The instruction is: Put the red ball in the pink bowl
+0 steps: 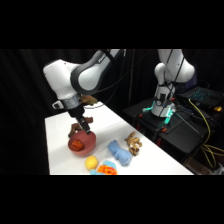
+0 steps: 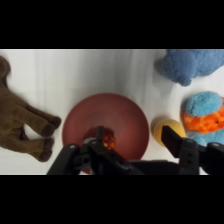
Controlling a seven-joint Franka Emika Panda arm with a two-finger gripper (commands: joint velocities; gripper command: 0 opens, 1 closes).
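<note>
Now ball [image 2: 105,140] sits inside bowl [image 2: 106,126], so task looks ~done; end effector [image 1: 83,127] right above it, grip state can't tell; retreat left.

the pink bowl [image 2: 127,117] looks like smooth plastic with a soft matt finish, no pattern on it. the red ball [image 2: 106,140] inside it seems hard and a little glossy, with small bright spots on its skin. the brown animal toy [image 2: 22,122] is plush, its surface fuzzy and dull. the blue toy [image 2: 192,64] is also soft cloth, with a woolly rough look. the yellow ball [image 2: 165,127] is smooth and matt. the tabletop [image 2: 100,70] is plain white, even and matt. the claw [image 2: 135,150] is of black matt hard material, and the arm [image 1: 65,77] has a smooth, slightly shiny white shell.
</note>
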